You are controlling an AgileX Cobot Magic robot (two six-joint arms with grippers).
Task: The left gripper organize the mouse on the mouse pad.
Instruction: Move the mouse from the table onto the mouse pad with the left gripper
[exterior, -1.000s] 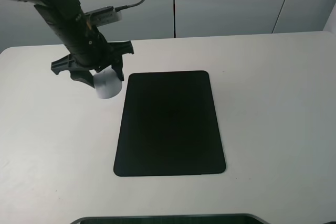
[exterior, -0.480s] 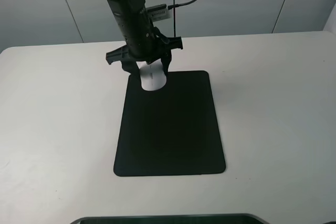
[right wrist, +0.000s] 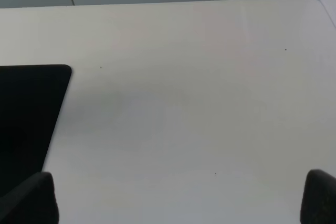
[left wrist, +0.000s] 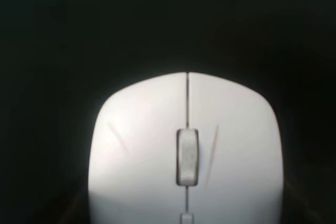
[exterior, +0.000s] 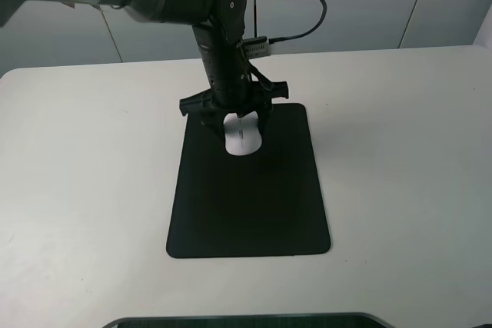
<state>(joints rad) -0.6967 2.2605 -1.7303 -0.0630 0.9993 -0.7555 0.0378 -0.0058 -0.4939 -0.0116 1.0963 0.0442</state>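
The white mouse point(exterior: 244, 139) is over the far end of the black mouse pad point(exterior: 254, 205), held between the dark fingers of my left gripper point(exterior: 240, 127), which is shut on it. I cannot tell whether the mouse touches the pad. In the left wrist view the mouse point(left wrist: 186, 150) takes up the lower middle of the frame, grey scroll wheel in the middle, with only black pad around it. My right gripper point(right wrist: 173, 203) is open over bare table, nothing between its fingertips point(right wrist: 26, 198); a corner of the mouse pad point(right wrist: 26, 108) shows beside it.
The pale table point(exterior: 400, 151) spreads wide on both sides of the pad. A dark object's edge point(exterior: 246, 320) lies along the table's near side. Grey wall panels stand behind the table.
My left gripper has carried the mouse rightward from beside the pad's far left corner to over the pad's far end, and slightly nearer. The right gripper's earlier state is not shown.
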